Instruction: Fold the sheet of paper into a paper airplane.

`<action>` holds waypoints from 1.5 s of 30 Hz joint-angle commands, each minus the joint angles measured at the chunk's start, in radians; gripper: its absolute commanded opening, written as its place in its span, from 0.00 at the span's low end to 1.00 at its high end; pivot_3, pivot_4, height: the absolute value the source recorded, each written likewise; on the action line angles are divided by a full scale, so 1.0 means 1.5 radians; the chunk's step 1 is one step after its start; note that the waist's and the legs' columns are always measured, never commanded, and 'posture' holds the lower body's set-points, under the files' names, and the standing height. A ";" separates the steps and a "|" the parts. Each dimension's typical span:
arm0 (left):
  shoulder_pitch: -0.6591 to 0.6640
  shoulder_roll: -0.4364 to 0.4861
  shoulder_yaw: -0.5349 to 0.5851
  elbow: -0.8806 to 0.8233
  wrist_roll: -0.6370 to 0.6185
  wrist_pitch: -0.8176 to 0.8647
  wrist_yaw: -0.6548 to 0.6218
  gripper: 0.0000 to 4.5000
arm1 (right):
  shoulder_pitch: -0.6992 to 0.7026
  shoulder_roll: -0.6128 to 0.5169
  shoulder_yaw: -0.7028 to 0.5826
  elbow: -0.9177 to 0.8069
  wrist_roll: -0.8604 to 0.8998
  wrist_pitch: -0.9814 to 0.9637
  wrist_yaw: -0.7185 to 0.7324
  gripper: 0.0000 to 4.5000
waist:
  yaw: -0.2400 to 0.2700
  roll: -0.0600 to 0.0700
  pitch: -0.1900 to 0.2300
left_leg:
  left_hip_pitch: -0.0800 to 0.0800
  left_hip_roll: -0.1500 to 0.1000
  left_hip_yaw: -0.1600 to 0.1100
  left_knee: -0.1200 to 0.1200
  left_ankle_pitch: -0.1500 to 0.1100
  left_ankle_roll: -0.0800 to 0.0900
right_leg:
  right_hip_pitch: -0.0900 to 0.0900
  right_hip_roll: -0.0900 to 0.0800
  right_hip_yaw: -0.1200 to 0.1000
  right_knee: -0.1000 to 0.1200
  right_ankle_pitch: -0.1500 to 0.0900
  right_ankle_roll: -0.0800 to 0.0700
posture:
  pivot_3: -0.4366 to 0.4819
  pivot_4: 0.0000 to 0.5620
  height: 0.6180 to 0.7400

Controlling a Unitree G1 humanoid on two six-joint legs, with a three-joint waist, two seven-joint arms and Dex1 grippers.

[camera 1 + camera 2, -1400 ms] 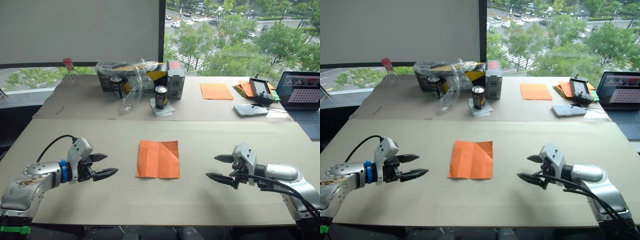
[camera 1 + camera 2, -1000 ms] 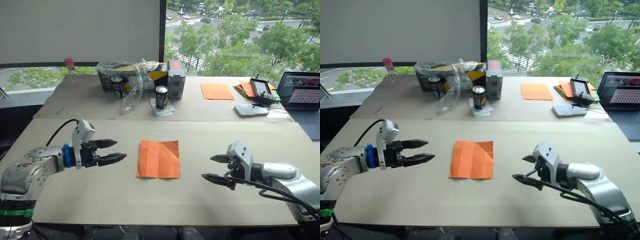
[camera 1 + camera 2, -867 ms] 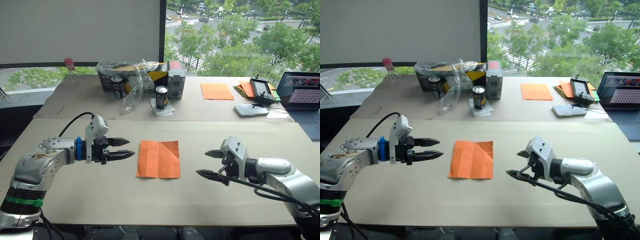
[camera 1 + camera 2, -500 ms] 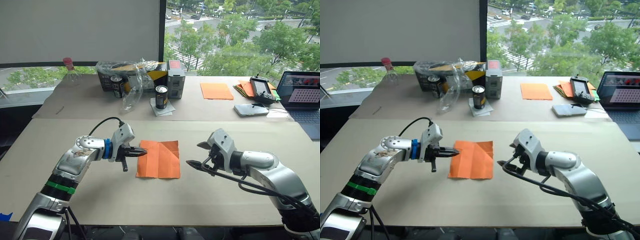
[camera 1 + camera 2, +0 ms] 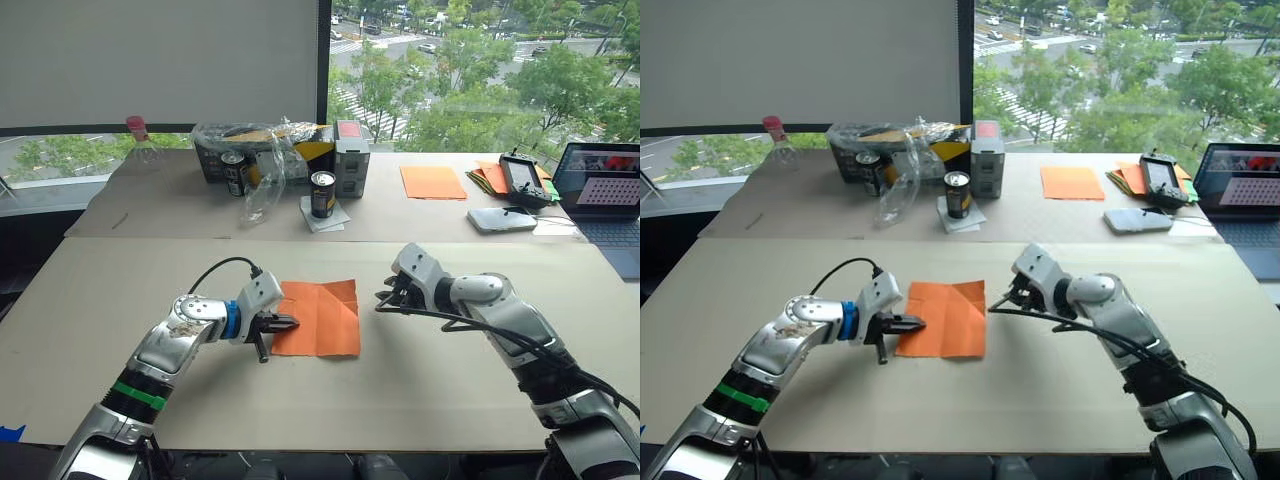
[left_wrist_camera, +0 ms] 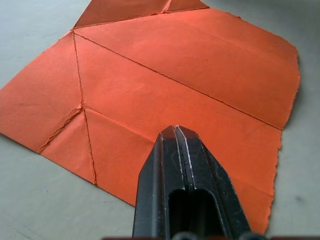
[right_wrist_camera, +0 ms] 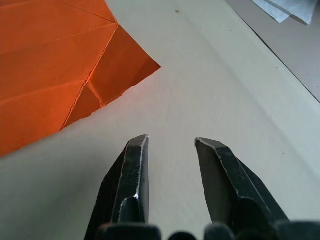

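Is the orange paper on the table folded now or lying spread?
Spread. The paper lies flat in one layer, with crease lines across it but no flap raised. The left claw is over its left part.

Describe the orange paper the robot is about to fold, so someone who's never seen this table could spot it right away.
On the near tan table, between the left gripper and right gripper, the sheet of paper lies flat. It is creased, whereas the smooth orange sheet lies on the far table.
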State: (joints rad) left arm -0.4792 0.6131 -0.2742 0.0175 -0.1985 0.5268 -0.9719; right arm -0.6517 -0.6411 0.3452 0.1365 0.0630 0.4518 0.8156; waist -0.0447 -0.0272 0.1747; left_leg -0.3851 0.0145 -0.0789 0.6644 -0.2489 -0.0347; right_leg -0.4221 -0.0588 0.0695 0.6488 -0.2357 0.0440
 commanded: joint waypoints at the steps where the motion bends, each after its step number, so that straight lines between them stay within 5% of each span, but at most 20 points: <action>1: 0.022 -0.001 -0.002 0.010 0.018 0.011 0.016 0.00 | -0.042 0.034 0.010 0.076 -0.020 -0.083 0.040 0.04 | 0.000 0.000 0.000 | 0.000 0.000 0.000 0.000 0.000 0.000 | 0.000 0.000 0.000 0.000 0.000 0.000 | 0.48 0.27 0.92; 18: 0.063 -0.008 0.004 -0.012 0.026 0.019 0.048 0.00 | -0.045 0.103 -0.027 0.182 0.049 -0.110 0.260 0.01 | -0.002 0.001 -0.003 | 0.003 0.000 0.000 0.000 0.000 0.000 | 0.003 0.000 0.000 0.001 0.000 0.000 | 0.48 0.27 0.92; 45: 0.064 -0.015 0.020 -0.010 0.021 0.021 0.060 0.00 | -0.029 0.176 -0.073 0.092 0.134 -0.016 0.262 0.01 | -0.001 0.001 -0.003 | 0.004 0.000 0.000 0.000 0.000 0.000 | 0.002 0.000 0.000 0.004 0.000 0.000 | 0.48 0.27 0.92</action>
State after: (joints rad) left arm -0.4072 0.5899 -0.2312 -0.0297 -0.1895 0.5290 -0.8934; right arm -0.6956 -0.3800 0.2458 0.3145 0.2501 0.4219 1.2140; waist -0.0461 -0.0255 0.1707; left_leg -0.3791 0.0145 -0.0790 0.6643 -0.2489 -0.0347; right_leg -0.4199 -0.0586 0.0696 0.6549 -0.2358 0.0439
